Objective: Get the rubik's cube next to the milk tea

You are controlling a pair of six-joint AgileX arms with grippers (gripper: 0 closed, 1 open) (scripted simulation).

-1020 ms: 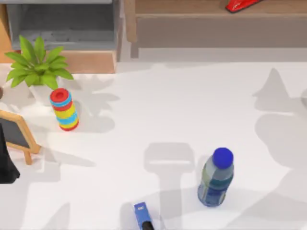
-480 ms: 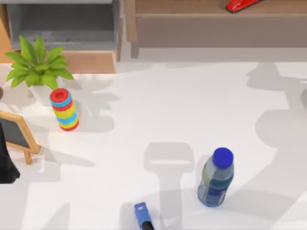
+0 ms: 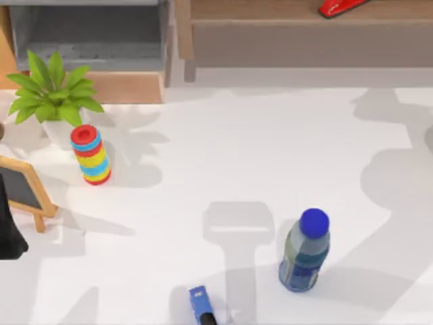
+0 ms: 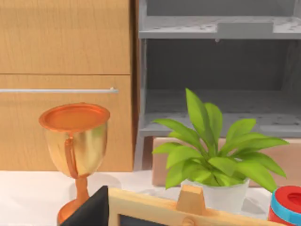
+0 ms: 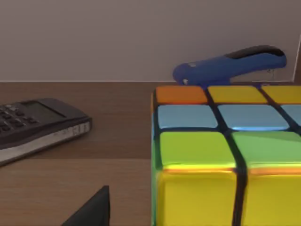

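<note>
Nothing on the table has shifted since a second ago — only the grey shadows at the table's right edge have changed shape. A clear plastic bottle (image 3: 304,254) stands upright on the white table (image 3: 223,156), blue cap up; its blue label band carries no writing I can read. Well to its left, far across the table, are the striped ring stack (image 3: 90,154), a potted plant (image 3: 53,95) just behind that, and a small framed chalkboard (image 3: 24,189) at the edge. Near the bottle, towards the table's front edge, lies a small blue object (image 3: 200,305). The rubik's cube (image 5: 225,155) sits on a brown wooden surface (image 5: 94,141), close before the right wrist camera, with a blue stapler (image 5: 230,63) behind it and a dark calculator (image 5: 37,125) beside it, keys unreadable. From the left wrist, a copper trophy cup (image 4: 75,141) stands near the plant. Whether either gripper's jaws are spread or pressed together I cannot tell.
</note>
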